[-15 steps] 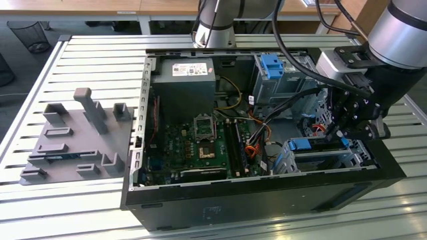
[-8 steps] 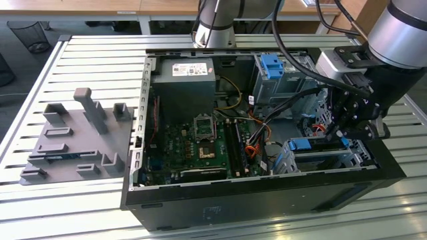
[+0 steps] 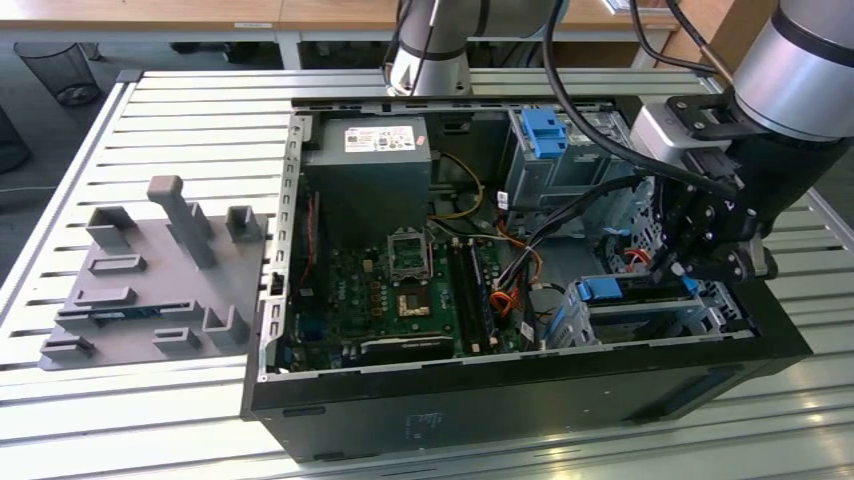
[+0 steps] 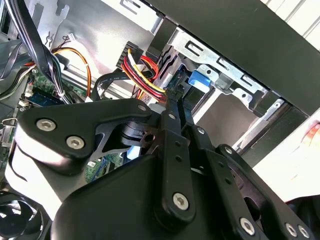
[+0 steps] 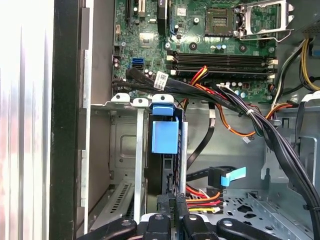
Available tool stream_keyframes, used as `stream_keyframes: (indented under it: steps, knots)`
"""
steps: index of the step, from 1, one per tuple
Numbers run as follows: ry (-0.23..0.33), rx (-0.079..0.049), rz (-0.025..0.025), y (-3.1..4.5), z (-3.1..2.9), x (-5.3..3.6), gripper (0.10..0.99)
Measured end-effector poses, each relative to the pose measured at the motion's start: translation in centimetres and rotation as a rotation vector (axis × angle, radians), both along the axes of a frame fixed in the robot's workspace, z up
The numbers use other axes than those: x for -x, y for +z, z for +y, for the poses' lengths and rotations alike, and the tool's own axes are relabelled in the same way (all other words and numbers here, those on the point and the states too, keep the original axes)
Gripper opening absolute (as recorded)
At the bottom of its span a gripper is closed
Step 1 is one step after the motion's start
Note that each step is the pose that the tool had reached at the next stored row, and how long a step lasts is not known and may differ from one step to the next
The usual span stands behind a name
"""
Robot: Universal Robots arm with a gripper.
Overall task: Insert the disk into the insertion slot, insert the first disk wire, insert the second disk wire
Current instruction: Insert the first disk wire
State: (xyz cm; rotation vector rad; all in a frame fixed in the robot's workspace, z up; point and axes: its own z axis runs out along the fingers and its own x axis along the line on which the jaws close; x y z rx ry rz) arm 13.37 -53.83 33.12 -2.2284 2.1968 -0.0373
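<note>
Exterior view, from its left to its right: you have a grey fixture plate (image 3: 147,285) with upright pegs on the slatted table (image 3: 174,110), then the open computer case (image 3: 521,400) with its motherboard (image 3: 400,290). At the far right the gripper (image 3: 683,272) reaches down into the case's corner. Below it the disk (image 3: 607,290) sits in the insertion slot (image 3: 587,322), blue carrier end at the cage's mouth. Your gripper is drawn narrow. In the first wrist view its two black fingers (image 5: 164,207) stand almost together, with the gripper (image 5: 173,197) right at the near edge of the disk (image 5: 164,135), which stands edge-on between the metal walls of the insertion slot (image 5: 122,145). Whether the tips press the disk or stop just short you cannot tell, because the drive's dark body hides the meeting point. A red, yellow and black wire bundle (image 5: 202,202) lies just beside the fingers, and a black cable with a blue end (image 5: 227,177) lies apart from the disk. In the second wrist view the gripper's (image 4: 172,100) own links cover much of the scene — a blue corner of the disk (image 4: 202,80) peeks past them.
</note>
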Motion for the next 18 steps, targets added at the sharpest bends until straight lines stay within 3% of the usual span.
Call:
stream_keyframes:
  steps: [11, 13, 14, 18]
  knots:
    - [0.0, 0.002, 0.0001, -0.23, 0.0, 0.0, 0.165]
    - [0.0, 0.002, 0.0, -0.25, 0.01, 0.0, 0.176]
    - [0.0, 0.002, 0.0, -0.25, 0.01, 0.0, 0.239]
    - [0.0, 0.002, 0.0, -0.03, 0.01, 0.0, 0.239]
